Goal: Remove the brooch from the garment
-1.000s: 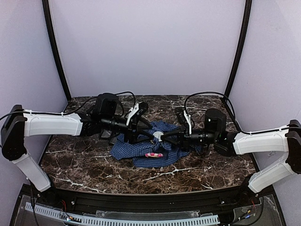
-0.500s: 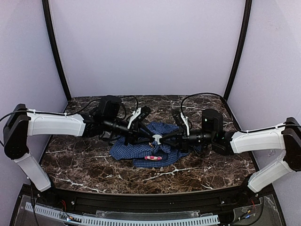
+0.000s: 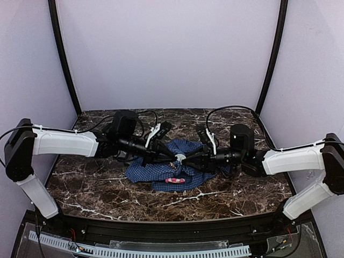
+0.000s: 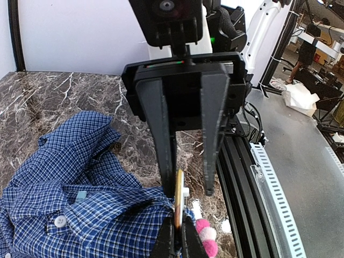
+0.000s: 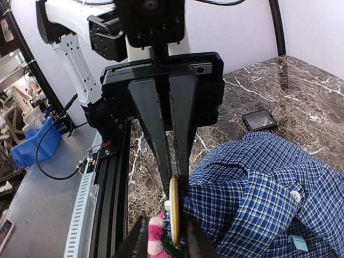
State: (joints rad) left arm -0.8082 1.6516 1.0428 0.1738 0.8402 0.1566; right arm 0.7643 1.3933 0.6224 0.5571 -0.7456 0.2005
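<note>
The garment, a blue checked shirt (image 3: 150,171), lies bunched in the middle of the marble table. Both grippers meet over its near edge. The brooch (image 3: 180,158) is a thin gold-rimmed disc with a white back, standing on edge above the cloth. My left gripper (image 4: 180,226) is shut on the brooch (image 4: 179,196). My right gripper (image 5: 166,217) is open, its fingers apart on either side of the brooch (image 5: 173,209). Shirt cloth (image 5: 269,183) is drawn up against the disc. A pink-and-white fuzzy piece (image 4: 205,239) lies just below it.
A small black tray (image 5: 259,119) sits on the table beyond the shirt on the left arm's side. The black rail (image 4: 242,177) of the table's near edge runs close by the grippers. Bare marble (image 3: 236,193) surrounds the shirt.
My left gripper has closed onto the brooch. My right gripper, shut on it before, has opened a little. Both arms have stayed almost in place.
</note>
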